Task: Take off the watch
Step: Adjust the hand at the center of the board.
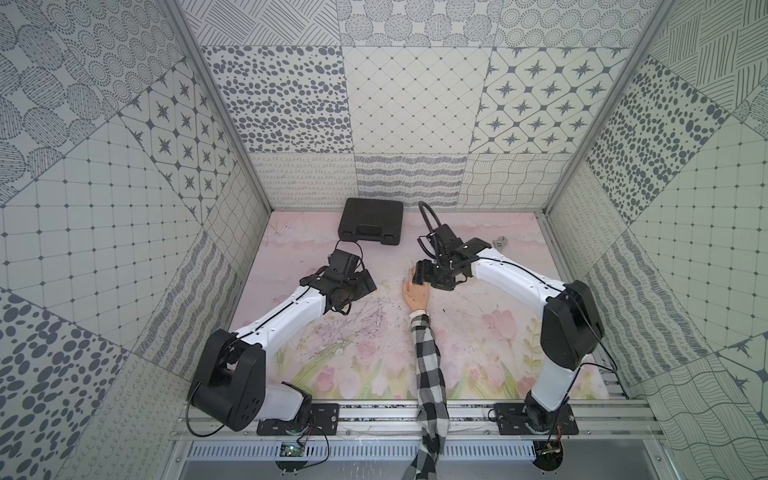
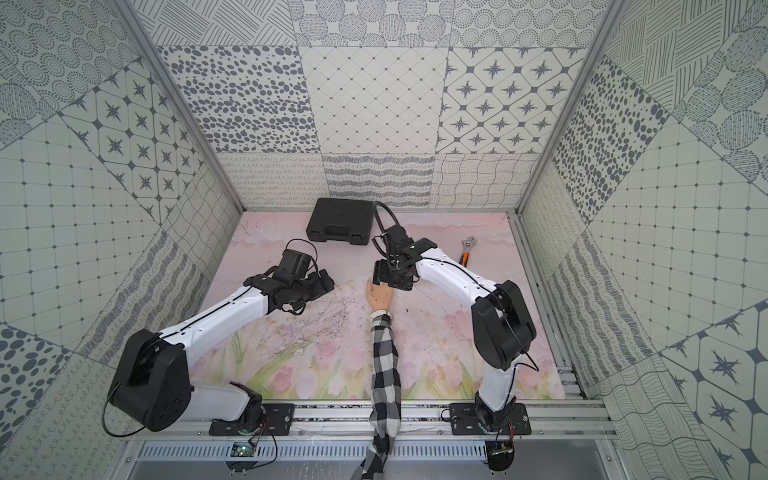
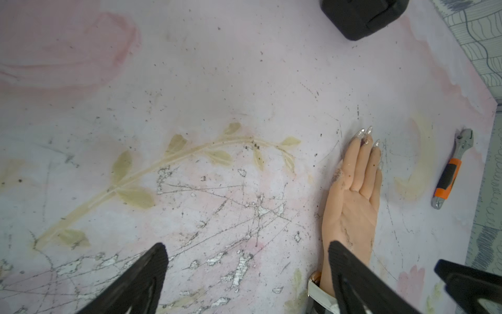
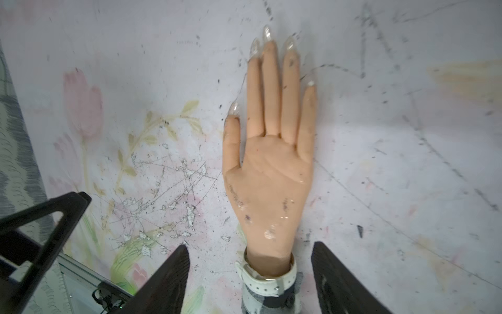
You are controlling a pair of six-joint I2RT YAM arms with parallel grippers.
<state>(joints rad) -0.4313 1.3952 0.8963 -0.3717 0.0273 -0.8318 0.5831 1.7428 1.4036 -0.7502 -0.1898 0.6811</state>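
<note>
The watch [image 4: 267,280] is a pale cream strap with a buckle around the wrist of a mannequin hand [image 4: 269,176]. The hand lies palm up on the floral mat, and the dial does not show. In both top views the watch [image 1: 420,312] [image 2: 380,312] is a thin pale band above a checked sleeve [image 1: 428,361]. My right gripper [image 4: 250,246] is open. In its wrist view its fingers stand either side of the wrist, clear of the strap. From above, this gripper [image 1: 419,277] hangs over the hand's fingers. My left gripper [image 3: 247,244] [image 1: 361,286] is open and empty, left of the hand [image 3: 350,212].
A shut black case [image 1: 371,222] [image 2: 340,224] sits at the back of the mat. An orange-handled wrench [image 2: 467,249] [image 3: 451,171] lies at the back right, behind my right arm. Patterned walls close in three sides.
</note>
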